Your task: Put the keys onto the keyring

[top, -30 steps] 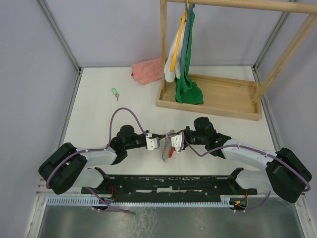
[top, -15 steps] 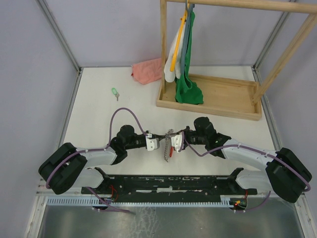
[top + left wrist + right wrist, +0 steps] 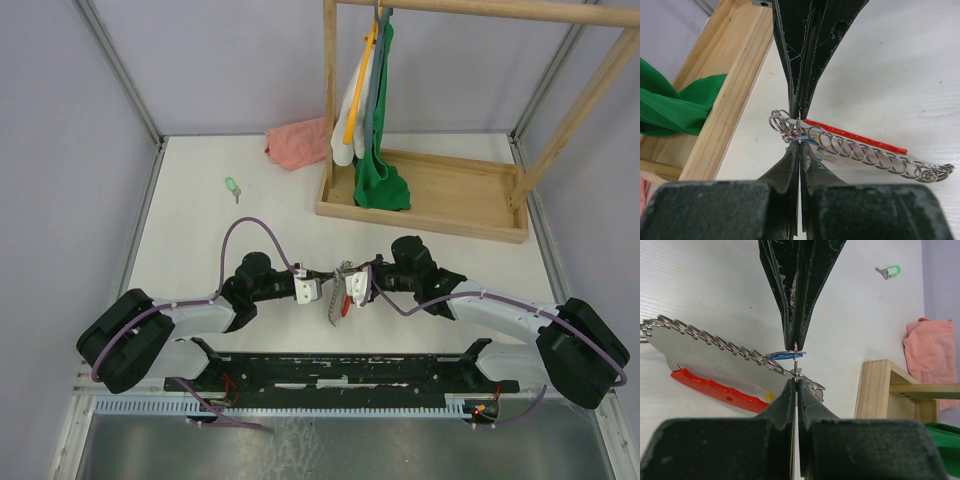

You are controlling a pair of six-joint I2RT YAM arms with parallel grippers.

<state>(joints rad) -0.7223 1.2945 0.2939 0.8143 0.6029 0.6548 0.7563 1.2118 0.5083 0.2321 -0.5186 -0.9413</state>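
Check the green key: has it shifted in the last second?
No. The green key lies at the same spot, left of the pink cloth.

I see the keyring (image 3: 336,297) near the front middle of the table (image 3: 190,240). Its silvery strip of linked rings (image 3: 860,150) is stretched out, with the red strap (image 3: 715,388) just beside it. The blue key (image 3: 780,355) sits edge-on at its ring end. The light green key (image 3: 232,187) lies alone, well apart toward the far left.
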